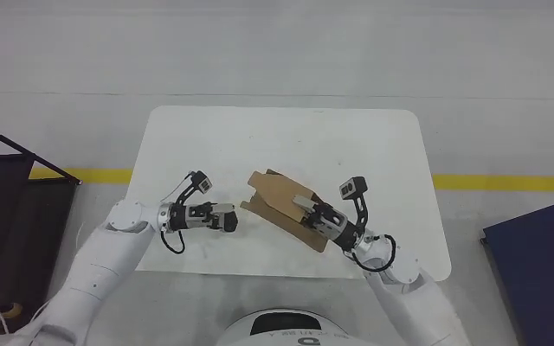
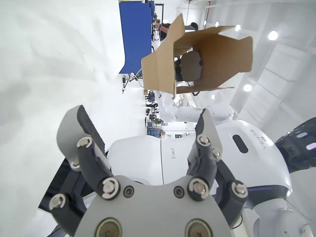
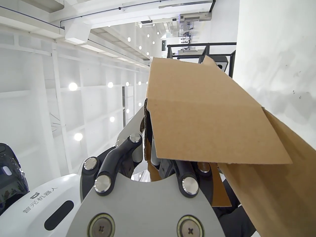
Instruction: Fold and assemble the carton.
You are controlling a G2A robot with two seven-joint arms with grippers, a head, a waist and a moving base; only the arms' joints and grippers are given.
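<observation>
Right gripper [image 3: 148, 149], close in: jaws clamped on one wall of the carton [image 3: 202, 114], one finger inside the tube and one outside. Likely reason: this keeps the sleeve popped open and presented to the other arm. Carton half-formed, a brown tube with end flaps splayed and none tucked. Cannot tell whether its lower edge rests on the table [image 1: 346, 138].

Left gripper [image 2: 143, 117]: jaws wide, nothing between them. Carton's open end sits straight ahead of its fingertips, apart, not touching.

Judgement: right serves as anchor; left is lined up to press an end flap inward. Risk: thin wall could buckle or slip in the clamp.
</observation>
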